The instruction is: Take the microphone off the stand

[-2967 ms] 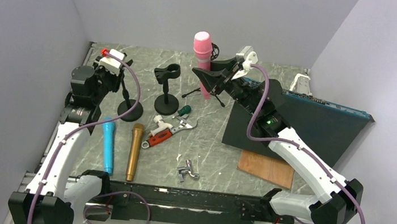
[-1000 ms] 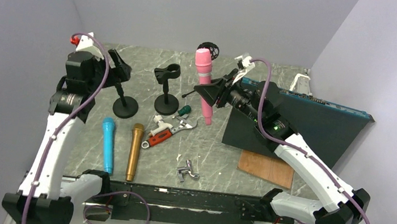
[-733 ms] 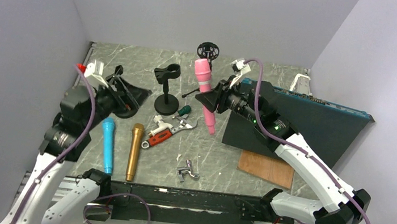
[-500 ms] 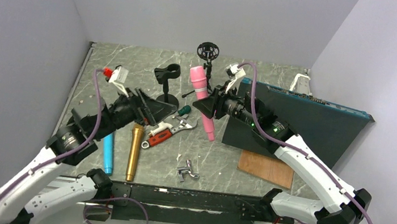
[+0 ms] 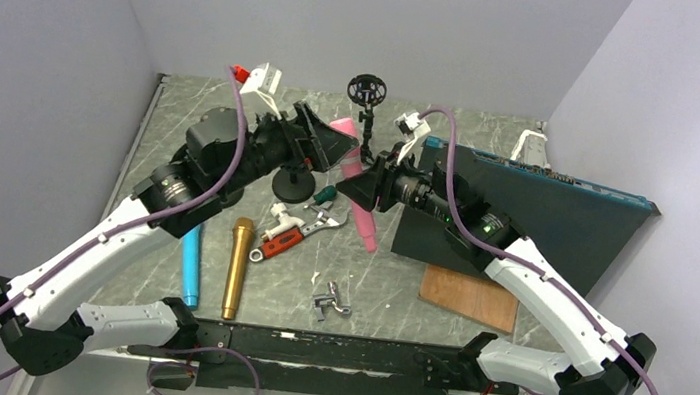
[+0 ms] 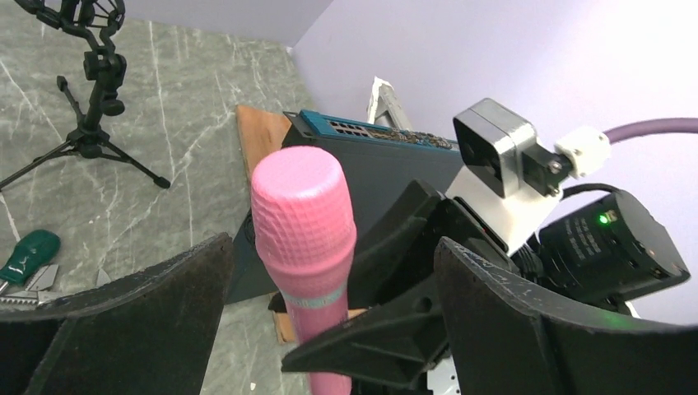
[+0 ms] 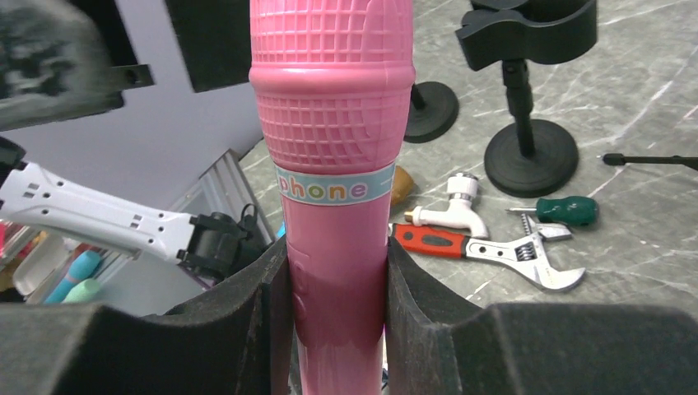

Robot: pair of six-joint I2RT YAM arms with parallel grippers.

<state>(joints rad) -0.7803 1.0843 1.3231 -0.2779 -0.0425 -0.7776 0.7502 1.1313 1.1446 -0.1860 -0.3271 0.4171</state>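
Over the last few seconds my left arm has swung from the left wall to the middle, and my right arm has carried the pink microphone (image 7: 331, 123) away from the little black tripod stand (image 5: 367, 94). The stand is now at the back of the table (image 5: 386, 283) with nothing in its top ring, so I think the taking-off part is done. My right gripper (image 7: 333, 276) is shut tight on the thin lower part of the microphone. The microphone is up in the air and touches no stand. It leans a bit, with the fat round head up and to the left and the thin tail pointing down at the table. My left gripper (image 5: 324, 146) is wide open and holds nothing. What matters most is where that head is: right between my two left fingers (image 6: 123, 321). There is a gap on each side, so they are around it but not touching. The long way of the microphone runs up from my right grip into my left one. Both arms are close, but only the right one has it. If I am to pass it over, I think my left fingers just need to close — while my right keeps hold until they do.
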